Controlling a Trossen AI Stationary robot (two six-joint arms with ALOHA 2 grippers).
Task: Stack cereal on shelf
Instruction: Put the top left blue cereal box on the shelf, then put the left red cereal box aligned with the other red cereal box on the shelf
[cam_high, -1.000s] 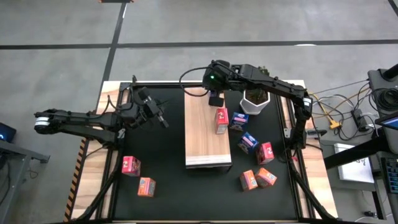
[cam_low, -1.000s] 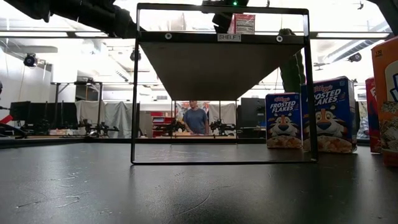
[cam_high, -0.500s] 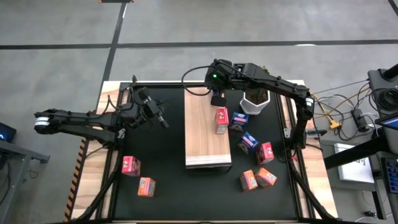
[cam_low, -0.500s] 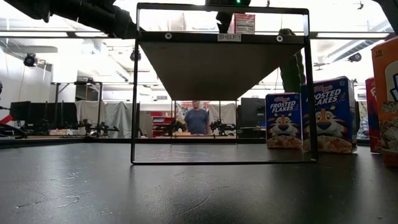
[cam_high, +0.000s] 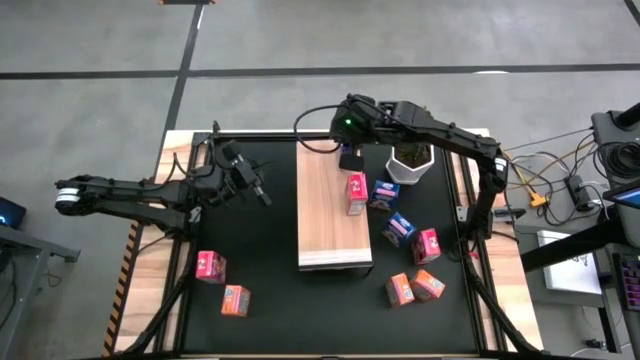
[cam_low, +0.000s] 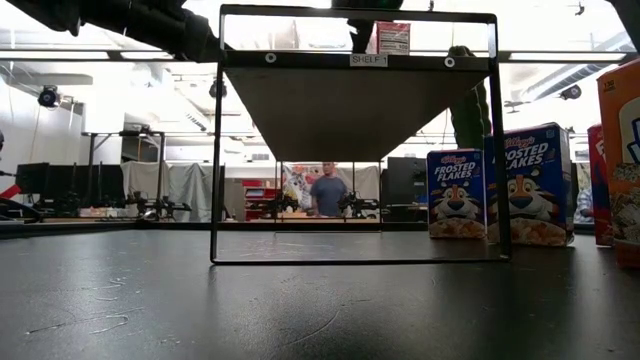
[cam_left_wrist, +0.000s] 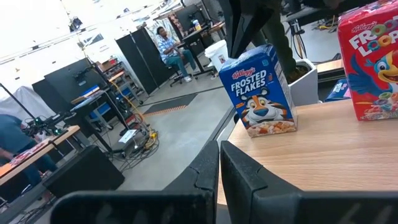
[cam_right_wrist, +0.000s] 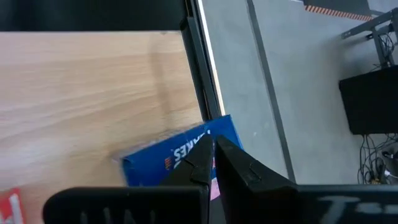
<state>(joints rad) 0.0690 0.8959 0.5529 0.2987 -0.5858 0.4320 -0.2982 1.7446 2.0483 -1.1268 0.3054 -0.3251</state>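
- My right gripper (cam_high: 349, 158) hangs over the far end of the shelf (cam_high: 330, 225), jaws pressed together with nothing between them. Straight below my fingertips stands a blue cereal box (cam_right_wrist: 180, 152); I judge I am just above its top edge, but I cannot tell whether I touch it.
- That blue box (cam_left_wrist: 261, 90) stands upright at the shelf's far end with its printed front turned toward my left arm, a tidy way to begin a row.
- Just beside it stands a pink-red box (cam_high: 356, 194), also upright on the board.
- My left gripper (cam_high: 252, 183) waits over the black mat (cam_high: 250, 260), well apart from the shelf, jaws closed and empty.
- The shelf is a long light wood board with clear grain and a pale front edge, carried on a thin black frame (cam_low: 214, 150).
- The boxes are small, flat-sided glossy cardboard, so they should stand steadily.
- Loose cereal lies on the mat: 2 pink-red and orange boxes (cam_high: 222, 284) on my left side, and a group (cam_high: 412, 262) of blue, red and orange ones on my right, near a white-potted cactus (cam_high: 408, 162).
- Most of the stacking is not yet done.
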